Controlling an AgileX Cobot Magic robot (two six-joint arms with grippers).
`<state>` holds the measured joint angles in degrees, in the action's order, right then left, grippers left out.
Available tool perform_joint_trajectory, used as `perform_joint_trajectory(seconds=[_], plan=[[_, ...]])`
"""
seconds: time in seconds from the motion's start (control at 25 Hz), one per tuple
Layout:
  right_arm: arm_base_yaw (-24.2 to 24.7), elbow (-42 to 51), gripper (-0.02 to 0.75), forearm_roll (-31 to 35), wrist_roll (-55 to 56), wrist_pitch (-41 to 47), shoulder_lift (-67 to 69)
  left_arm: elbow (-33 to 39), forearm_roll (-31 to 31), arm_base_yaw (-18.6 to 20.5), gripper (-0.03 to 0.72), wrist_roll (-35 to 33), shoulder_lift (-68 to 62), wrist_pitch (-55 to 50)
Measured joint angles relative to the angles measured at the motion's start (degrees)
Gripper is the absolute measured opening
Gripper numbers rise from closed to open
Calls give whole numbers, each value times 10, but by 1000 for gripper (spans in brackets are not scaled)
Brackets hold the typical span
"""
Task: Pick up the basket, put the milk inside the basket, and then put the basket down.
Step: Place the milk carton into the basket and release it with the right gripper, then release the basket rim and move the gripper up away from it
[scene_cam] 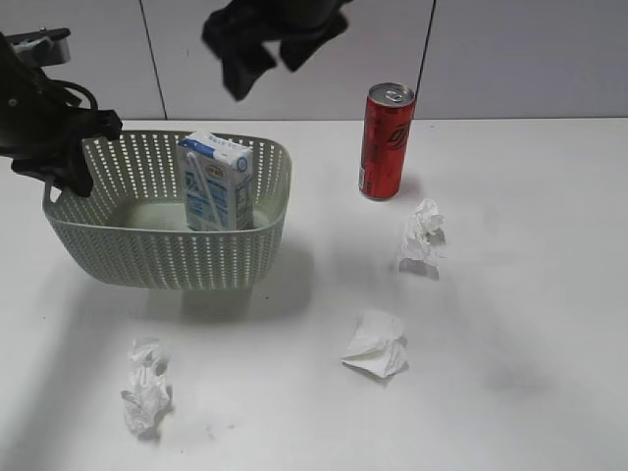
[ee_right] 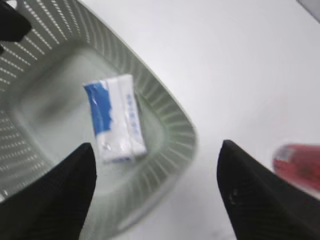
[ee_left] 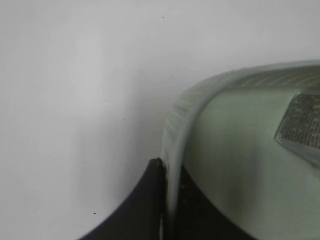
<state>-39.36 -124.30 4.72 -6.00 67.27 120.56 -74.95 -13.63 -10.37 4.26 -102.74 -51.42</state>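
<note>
The pale green basket [scene_cam: 147, 257] is held up over the left of the table, its left end tilted up a little. The white-and-blue milk carton [scene_cam: 218, 182] stands upright inside it. My left gripper [scene_cam: 71, 169] is shut on the basket's left rim; in the left wrist view its jaws [ee_left: 167, 200] pinch the rim [ee_left: 175, 130]. My right gripper [scene_cam: 270, 44] hangs open and empty high above the basket. In the right wrist view its jaws [ee_right: 155, 185] spread over the basket's rim [ee_right: 165, 120], and the carton [ee_right: 114, 117] lies below.
A tall red drink can [scene_cam: 385, 140] stands right of the basket; it also shows blurred in the right wrist view [ee_right: 297, 162]. Crumpled white paper wads lie at the front left [scene_cam: 146, 387], the front middle [scene_cam: 376, 344] and the right [scene_cam: 423, 232].
</note>
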Motion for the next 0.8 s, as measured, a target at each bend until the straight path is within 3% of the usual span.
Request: perform_joint_trajectory(seconds=[0.16,0.4,0.8], plan=[[55,74,569,-13,0,15,-108,0,-12,0,-15,0,0,8],[132,321,570,-20,1,19,-301,0,-30,0,-15,-1,-1,24],[139,760,570,-10,22,-62,-695,0,-30,0,-15,-4,-5,26]])
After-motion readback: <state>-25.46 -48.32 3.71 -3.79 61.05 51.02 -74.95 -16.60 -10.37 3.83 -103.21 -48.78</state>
